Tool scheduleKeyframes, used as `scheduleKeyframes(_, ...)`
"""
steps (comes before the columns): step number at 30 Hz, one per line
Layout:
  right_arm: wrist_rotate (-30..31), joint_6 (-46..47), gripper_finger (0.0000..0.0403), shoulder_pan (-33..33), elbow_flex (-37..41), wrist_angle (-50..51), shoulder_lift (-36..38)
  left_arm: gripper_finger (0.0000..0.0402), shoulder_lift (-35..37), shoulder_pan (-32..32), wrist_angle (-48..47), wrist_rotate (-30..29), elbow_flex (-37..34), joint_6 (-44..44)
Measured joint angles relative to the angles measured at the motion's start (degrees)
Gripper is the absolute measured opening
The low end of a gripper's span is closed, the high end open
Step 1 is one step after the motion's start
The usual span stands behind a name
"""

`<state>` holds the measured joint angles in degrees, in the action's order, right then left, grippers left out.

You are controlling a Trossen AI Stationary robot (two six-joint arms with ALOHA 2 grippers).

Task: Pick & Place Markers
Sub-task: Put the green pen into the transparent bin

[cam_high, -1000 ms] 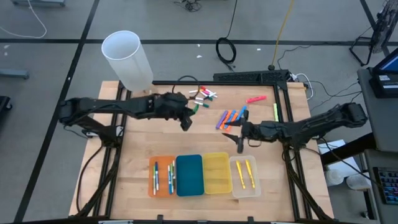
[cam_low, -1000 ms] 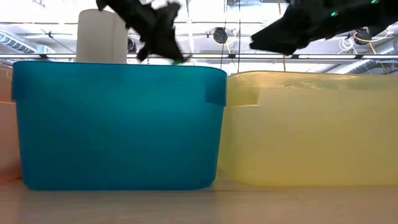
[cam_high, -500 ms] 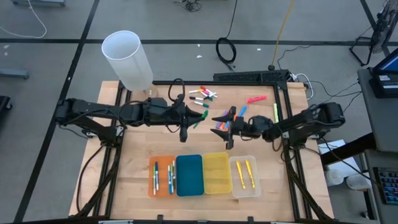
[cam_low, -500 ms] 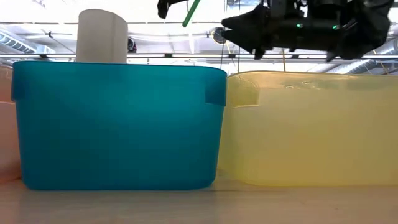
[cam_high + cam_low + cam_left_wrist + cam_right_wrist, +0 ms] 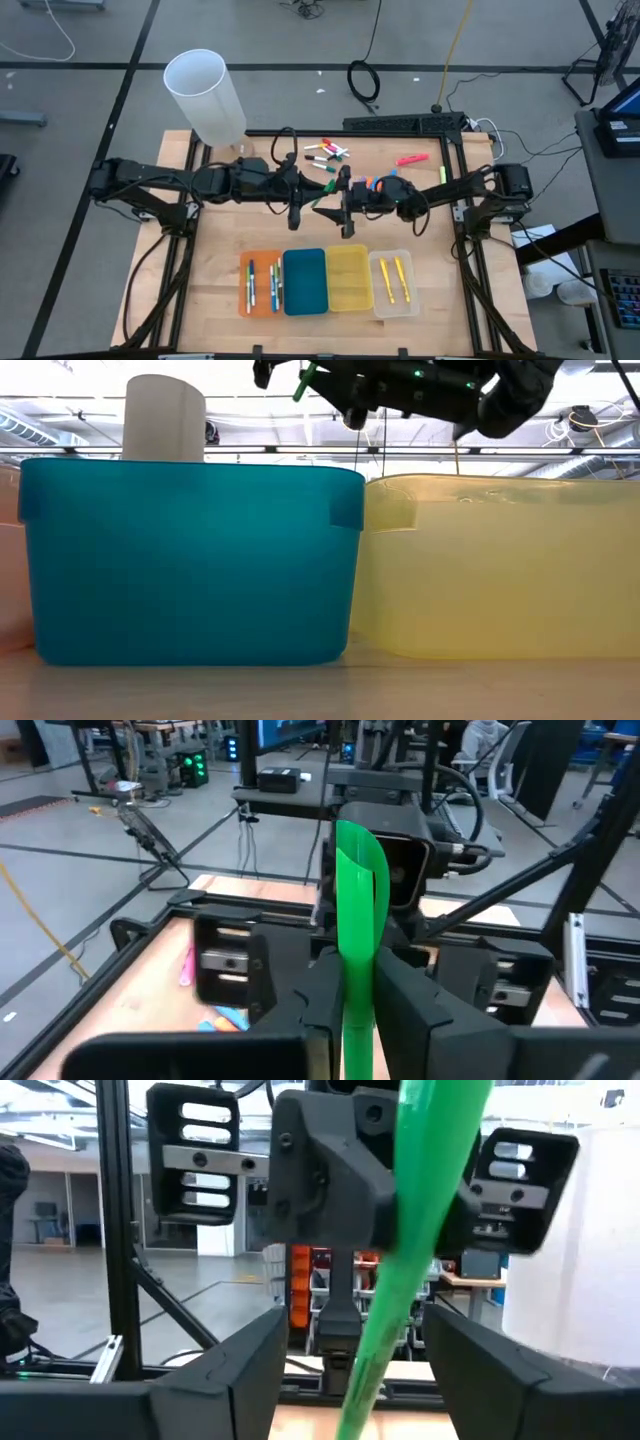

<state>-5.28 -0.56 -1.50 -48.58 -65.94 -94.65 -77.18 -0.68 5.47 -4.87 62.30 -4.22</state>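
left hand (image 5: pixel 303 203) clamped narrow on green marker (image 5: pixel 322 201), held in the air above the worktop (image 5: pixel 215 255), back of the blue tray (image 5: pixel 305 281). right hand (image 5: pixel 345 200) faces it w/ fingers wide, straddling the marker's free end, not gripping.

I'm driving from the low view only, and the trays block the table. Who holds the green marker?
Observer: The left gripper is shut on the green marker.
Operator: Where's the right gripper?
Observer: The right gripper faces it, open, fingers either side of the marker's free end.
Operator: Which tray lies nearest them?
Observer: In the high view they hover above bare table, just behind the blue tray and yellow tray.
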Motion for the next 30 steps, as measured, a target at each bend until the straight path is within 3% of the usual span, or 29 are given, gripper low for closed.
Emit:
scheduleKeyframes(6, -2.5, -0.7, 0.0161, 0.0, -1.9, 1.8, 0.1, 0.0035, 0.0, -0.1, -0.2, 0.8, 0.0, -0.2)
scheduleKeyframes(12, -3.7, -3.3, 0.0022, -0.4, -1.9, 4.5, 0.4, 0.0073, 0.0, -0.3, 0.1, 1.8, 0.0, -0.2)
scheduleKeyframes(16, -6.3, -2.7, 0.0019, -0.5, -1.9, 12.8, 3.1, 0.0101, 0.0, -1.2, 0.2, 1.4, 0.0, 0.0)
scheduleKeyframes(22, -7.4, -3.3, 0.0019, 2.2, -1.7, 35.6, 12.4, 0.0144, 1.6, -3.3, 0.3, -1.9, 0.2, 4.4)
scheduleKeyframes(26, -7.4, -1.9, 0.0019, 7.1, -1.7, 55.1, 20.1, 0.0164, 3.8, -4.3, -6.5, -6.5, 0.1, 5.7)
scheduleKeyframes(30, -7.3, 6.7, 0.0019, 13.8, -1.7, 72.7, 26.8, 0.0169, 5.2, -4.3, -14.9, -11.8, 0.1, 3.5)
